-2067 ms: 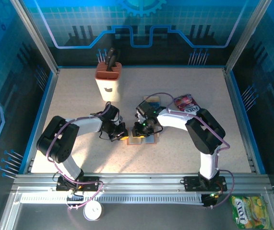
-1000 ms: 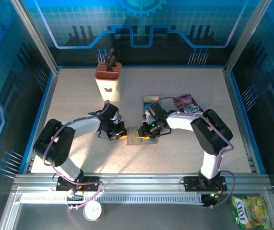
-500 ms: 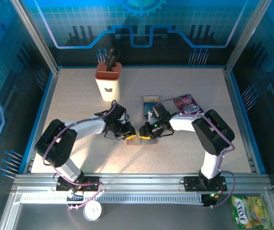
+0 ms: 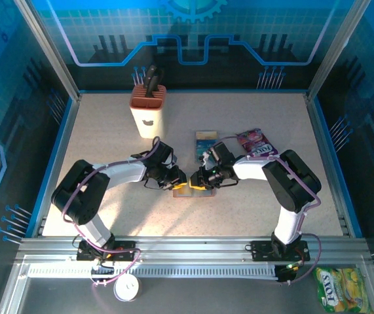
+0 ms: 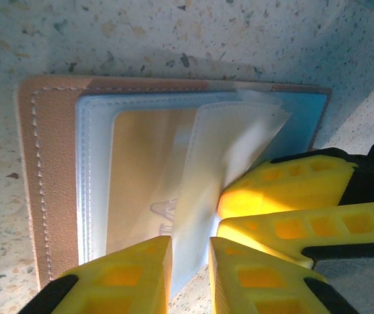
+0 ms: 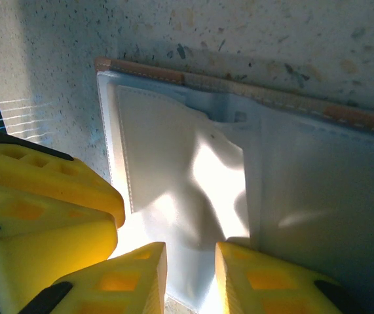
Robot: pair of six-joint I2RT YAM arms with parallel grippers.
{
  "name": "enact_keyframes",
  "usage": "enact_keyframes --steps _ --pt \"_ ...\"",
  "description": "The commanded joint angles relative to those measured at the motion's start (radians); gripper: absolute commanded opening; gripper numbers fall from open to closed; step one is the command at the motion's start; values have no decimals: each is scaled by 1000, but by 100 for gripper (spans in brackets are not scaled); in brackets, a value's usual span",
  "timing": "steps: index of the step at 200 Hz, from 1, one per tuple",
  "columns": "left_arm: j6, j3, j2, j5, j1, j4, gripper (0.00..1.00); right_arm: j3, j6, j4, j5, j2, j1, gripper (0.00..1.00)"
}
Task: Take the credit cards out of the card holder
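The card holder (image 4: 185,191) lies open on the table, brown stitched edge (image 5: 46,183) on the outside and blue-grey pockets inside. An orange-gold card (image 5: 141,176) sits in one pocket. A pale pocket flap (image 5: 229,144) is lifted off it. My left gripper (image 5: 188,243) straddles the flap's lower edge, narrowly open. My right gripper (image 6: 190,252) is also narrowly open over the holder's pale inner pocket (image 6: 173,163). The two grippers meet tip to tip above the holder, left gripper (image 4: 180,180) and right gripper (image 4: 195,180). One teal card (image 4: 206,139) lies loose on the table behind them.
A purple snack packet (image 4: 255,140) lies right of the loose card. A knife block (image 4: 147,108) stands at the back left. A yellow snack packet (image 4: 342,288) lies off the table at the front right.
My left gripper has moved slightly right over the card holder and meets the right gripper. The right gripper has shifted slightly over the holder.
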Motion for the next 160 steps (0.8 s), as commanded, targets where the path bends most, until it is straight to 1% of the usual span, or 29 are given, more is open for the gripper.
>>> enact_keyframes --steps 1,82,160 --pt "-4 -9 13 -14 -5 1 23 -33 9 -37 15 11 -13 28" --pt "-6 -5 39 -15 -6 10 23 -32 8 -40 12 7 -16 28" --pt "-19 -11 42 17 -5 59 16 -30 10 -29 -2 -4 -15 28"
